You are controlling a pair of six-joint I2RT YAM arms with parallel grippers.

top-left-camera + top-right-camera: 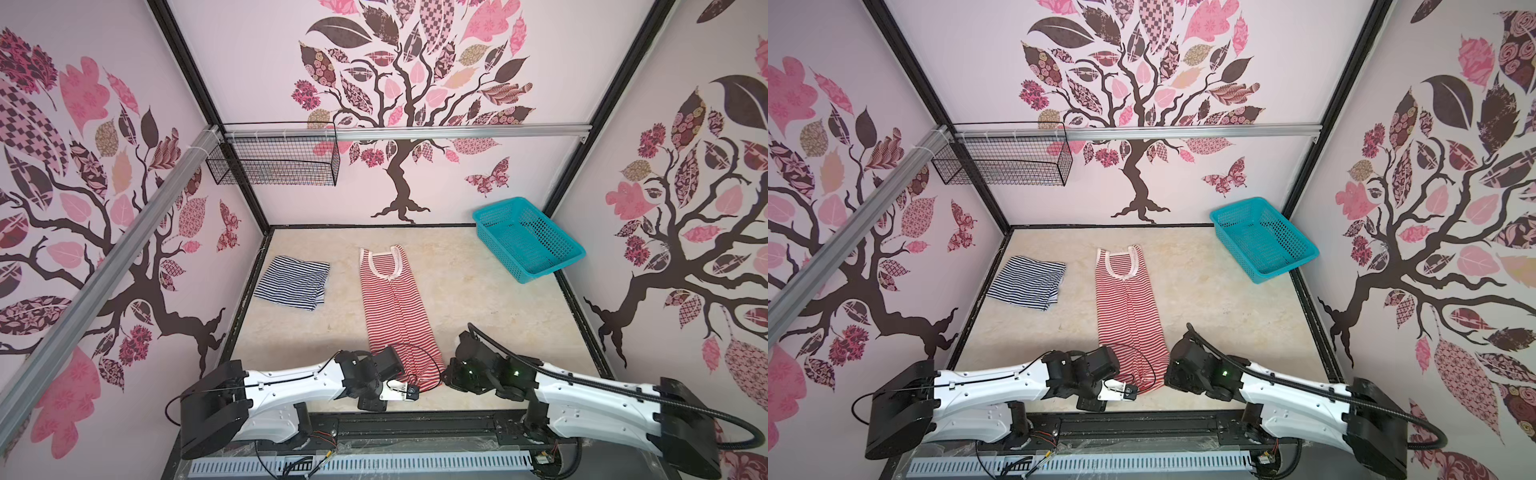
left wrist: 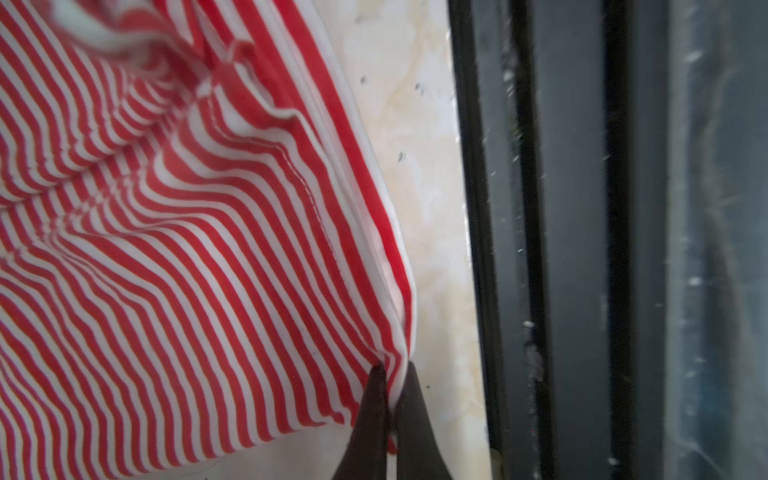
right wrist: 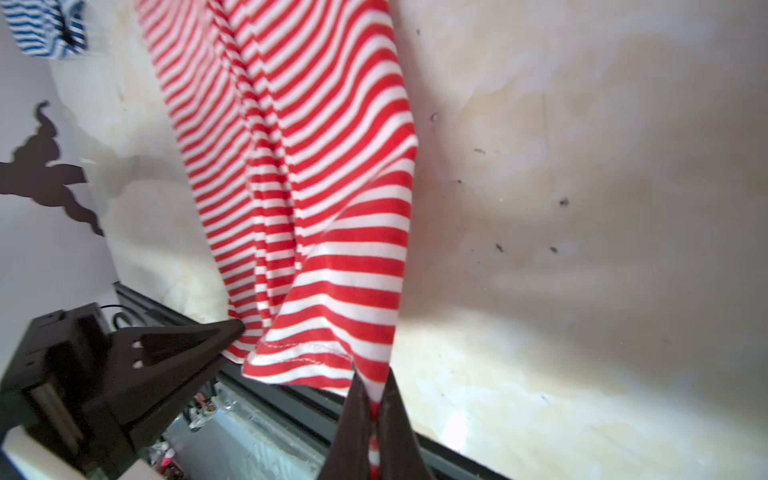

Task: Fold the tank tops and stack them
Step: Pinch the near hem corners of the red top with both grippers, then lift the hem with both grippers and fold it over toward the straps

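The red-and-white tank top (image 1: 397, 303) (image 1: 1127, 303) lies lengthwise mid-table, folded narrow, neck at the far end. Its near hem is lifted at both corners. My left gripper (image 2: 392, 368) (image 1: 395, 370) is shut on the hem's left corner, with cloth pinched between the dark fingers (image 2: 372, 415). My right gripper (image 3: 372, 374) (image 1: 446, 372) is shut on the right corner. In the right wrist view the left gripper's finger (image 3: 199, 336) shows at the hem (image 3: 303, 349). The navy-and-white tank top (image 1: 293, 282) (image 1: 1027, 282) lies folded at the far left.
A teal mesh basket (image 1: 525, 239) (image 1: 1262, 237) stands at the back right corner. A black wire basket (image 1: 274, 160) hangs on the back rail at the left. The dark front rail (image 2: 519, 249) runs just in front of the hem. Walls enclose three sides.
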